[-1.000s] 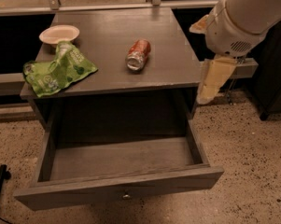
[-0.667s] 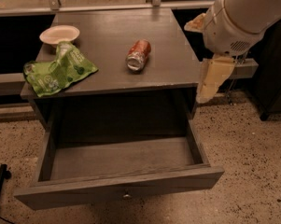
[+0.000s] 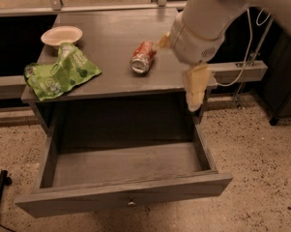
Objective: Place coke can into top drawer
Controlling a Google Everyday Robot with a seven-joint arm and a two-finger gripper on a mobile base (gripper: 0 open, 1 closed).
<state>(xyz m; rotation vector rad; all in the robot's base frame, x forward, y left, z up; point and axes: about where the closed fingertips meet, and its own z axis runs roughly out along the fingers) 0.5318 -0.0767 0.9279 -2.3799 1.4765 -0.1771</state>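
We look down on a speckled stone floor [image 3: 261,149] with a grey cabinet standing on it. Nearest us, the top drawer [image 3: 125,197] is pulled fully out, with its small round knob [image 3: 131,203] at the middle of the front panel and nothing inside. Above it, on the cabinet's surface [image 3: 111,28], the coke can [image 3: 142,57] lies on its side near the middle. A crumpled green snack bag [image 3: 60,74] sits at the left edge, with a pale bowl [image 3: 61,35] just behind it. The gripper [image 3: 180,69] hangs from a thick white arm over the right side of the surface, just beside the can. Its cream fingers [image 3: 195,86] are spread wide and hold nothing. We judge this to be the approach to the grasp. Next, the gripper should settle across the can's round body and close before lifting it towards the drawer.
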